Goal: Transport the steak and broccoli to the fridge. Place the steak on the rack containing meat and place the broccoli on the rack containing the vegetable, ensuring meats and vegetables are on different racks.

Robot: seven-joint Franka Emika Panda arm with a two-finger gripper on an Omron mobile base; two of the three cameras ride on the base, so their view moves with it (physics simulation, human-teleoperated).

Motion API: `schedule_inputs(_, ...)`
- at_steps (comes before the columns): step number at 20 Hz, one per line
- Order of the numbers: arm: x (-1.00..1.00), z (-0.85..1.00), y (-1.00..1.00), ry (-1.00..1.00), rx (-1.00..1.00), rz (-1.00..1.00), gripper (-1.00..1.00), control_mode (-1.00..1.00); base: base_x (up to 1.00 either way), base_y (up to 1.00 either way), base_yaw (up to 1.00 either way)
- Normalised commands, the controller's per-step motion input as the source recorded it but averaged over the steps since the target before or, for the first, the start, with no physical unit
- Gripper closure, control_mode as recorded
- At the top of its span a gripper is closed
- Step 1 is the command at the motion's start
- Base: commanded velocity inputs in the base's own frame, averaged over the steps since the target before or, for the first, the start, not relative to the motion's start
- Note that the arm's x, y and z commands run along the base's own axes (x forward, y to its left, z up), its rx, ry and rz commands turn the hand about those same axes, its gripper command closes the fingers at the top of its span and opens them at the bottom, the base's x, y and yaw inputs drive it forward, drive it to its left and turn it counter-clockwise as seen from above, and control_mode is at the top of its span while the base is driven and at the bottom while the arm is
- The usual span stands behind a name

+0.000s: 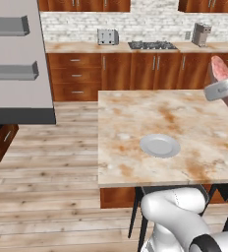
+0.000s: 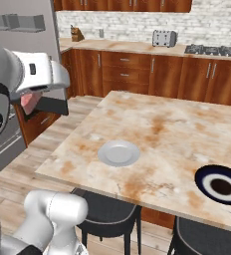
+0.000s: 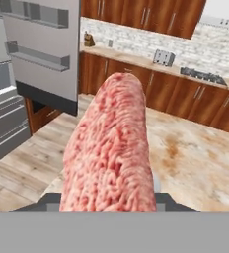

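Now the pincer pinches the steak above the table; next it should carry it to the fridge ahead-left, upper rack.

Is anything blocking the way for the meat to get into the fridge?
Nothing visible blocks it. The gripper holds the steak up above the island counter. The fridge door stands open, with bare wood floor in between. The shelf it goes on is not clearly in view.
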Motion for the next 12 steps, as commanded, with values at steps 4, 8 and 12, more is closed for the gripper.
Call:
schedule_inputs(4,-0.42,0.10,0.16,0.00,0.00,0.00,1.00,-1.00,0.00,0.00,0.00)
schedule_inputs(8,-0.60,0.00,0.14,0.00,0.00,0.00,1.00,-1.00,0.00,0.00,0.00)
schedule_inputs(12,-0.58,0.13,0.02,-0.01,0.01,0.00,1.00,-1.00,0.00,0.00,0.00)
